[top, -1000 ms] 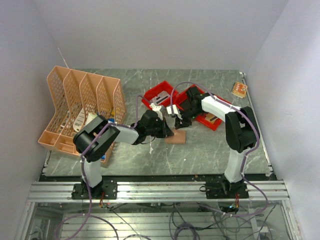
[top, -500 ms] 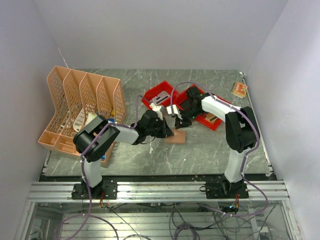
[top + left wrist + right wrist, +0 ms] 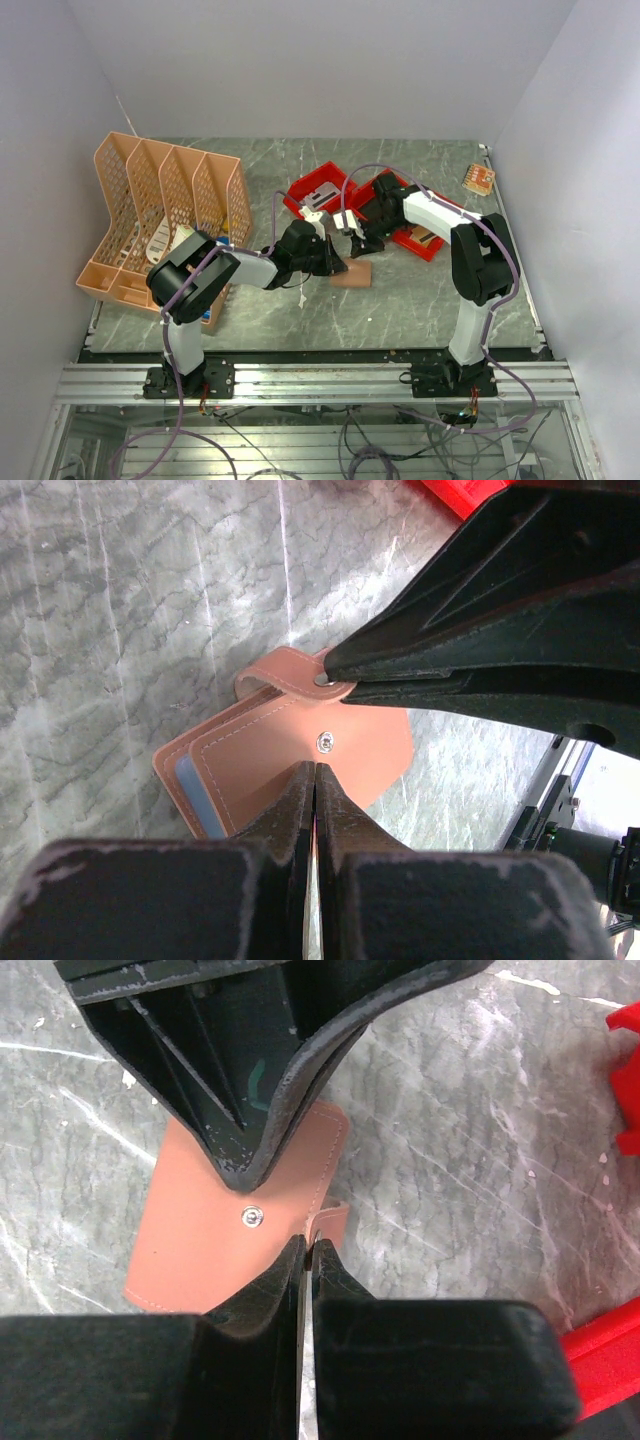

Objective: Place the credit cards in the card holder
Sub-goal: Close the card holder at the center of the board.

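Closed up since a second back, right gripper (image 3: 305, 1250), now pinching the snap strap (image 3: 272, 670) of the wallet (image 3: 280, 755); arms otherwise unmoved. Left gripper (image 3: 316, 775) with fingers together, tip pressed on the wallet's flap beside the snap stud. Wallet flat on the table (image 3: 420, 290), mid-way between both arms, near the red bins (image 3: 303, 190). Best to keep the left tip pressing firm, draw the strap over slowly, line up the snap halves, push straight down. Counted: one wallet, one blue card (image 3: 188, 792) peeping from its pocket, second card not made out, two red bins, one mesh rack (image 3: 160, 190).
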